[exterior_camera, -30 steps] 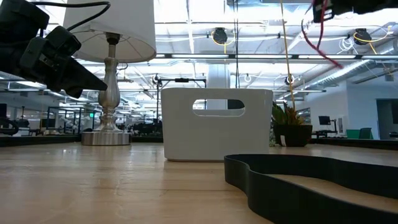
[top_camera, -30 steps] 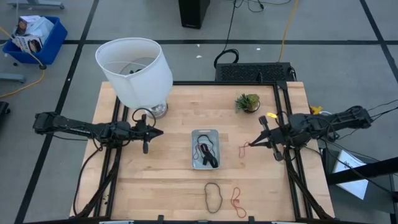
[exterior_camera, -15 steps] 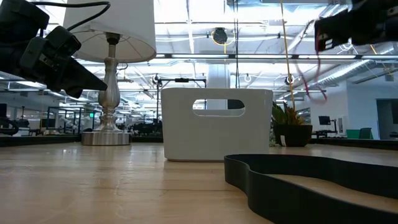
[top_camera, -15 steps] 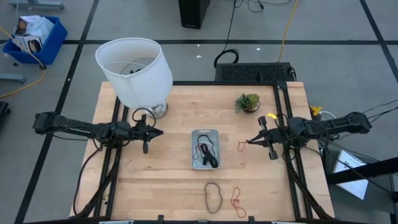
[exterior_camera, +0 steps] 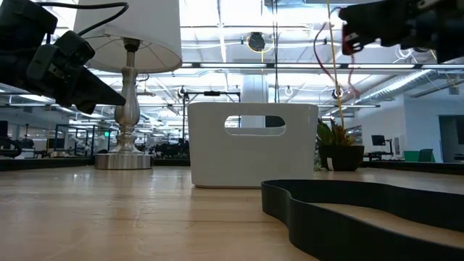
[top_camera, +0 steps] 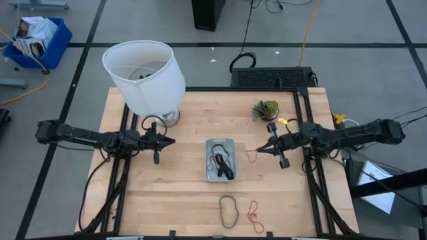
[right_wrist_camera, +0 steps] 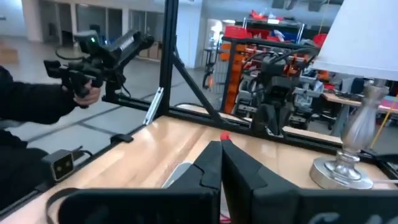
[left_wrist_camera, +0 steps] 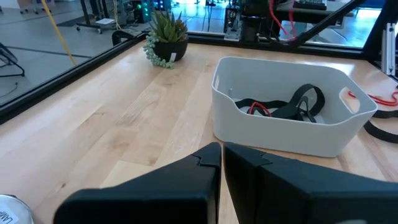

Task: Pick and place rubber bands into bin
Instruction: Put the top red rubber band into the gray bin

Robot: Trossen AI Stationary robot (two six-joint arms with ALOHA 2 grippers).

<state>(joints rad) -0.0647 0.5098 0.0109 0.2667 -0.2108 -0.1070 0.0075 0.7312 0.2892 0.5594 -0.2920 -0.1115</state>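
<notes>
Worktop [top_camera: 187, 127]: pale wood, centre of the high view.

Bin [top_camera: 220, 160]: small grey tray at mid-frame, holding black and red-orange bands.

Right gripper [top_camera: 261, 149]: right of centre, just beside the bin's right edge, raised clear of the wood. Jaws closed on a red-orange rubber band [top_camera: 252, 156], a thin loop dangling from the tip toward the bin. The low view shows the same loop hanging high at upper right.

Left gripper [top_camera: 172, 141]: left of centre, apart from the bin, idle above the wood. Jaws closed on nothing, as the left wrist view shows.

Loose stock: one black rubber band [top_camera: 230, 210] and one red-orange band [top_camera: 255, 215], lying side by side on the wood at lower centre, below the bin.

Other items: white lampshade [top_camera: 144, 77], upper left; small potted plant [top_camera: 265, 109], upper right.

Step in hand, as judged: carrying a picked band to the bin; two bands remain.

Next move calls for: bringing the tip over the bin's opening, low enough that the floppy loop falls inside the rim, then parting the jaws. Risk: the loop catching on the wall.
</notes>
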